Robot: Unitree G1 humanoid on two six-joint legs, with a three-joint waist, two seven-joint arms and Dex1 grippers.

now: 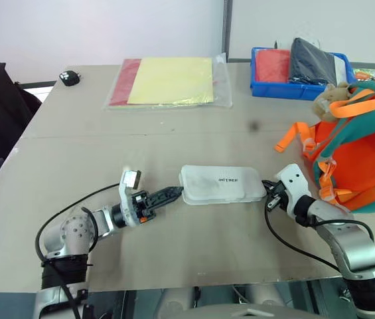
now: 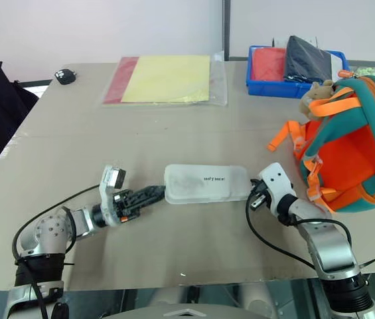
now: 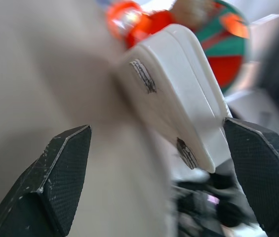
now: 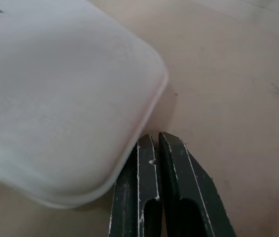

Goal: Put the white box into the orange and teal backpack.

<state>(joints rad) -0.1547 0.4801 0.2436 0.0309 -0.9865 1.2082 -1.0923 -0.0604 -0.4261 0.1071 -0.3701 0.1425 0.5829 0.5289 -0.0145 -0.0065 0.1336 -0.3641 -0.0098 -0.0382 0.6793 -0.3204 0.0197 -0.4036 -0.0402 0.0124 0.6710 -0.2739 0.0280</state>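
Small dark lettering, unreadable, on white box

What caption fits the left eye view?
Two tools flank the white box on the table, the open backpack waiting nearby.

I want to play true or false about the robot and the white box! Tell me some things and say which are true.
1. The white box lies on the table. True.
2. The backpack is blue. False: it is orange and teal.
3. The left gripper is open, at one end of the box. True.
4. The right gripper is wide open. False: its fingers are shut, beside the box's other end.
5. The box is already inside the backpack. False: it lies on the table between the two grippers.
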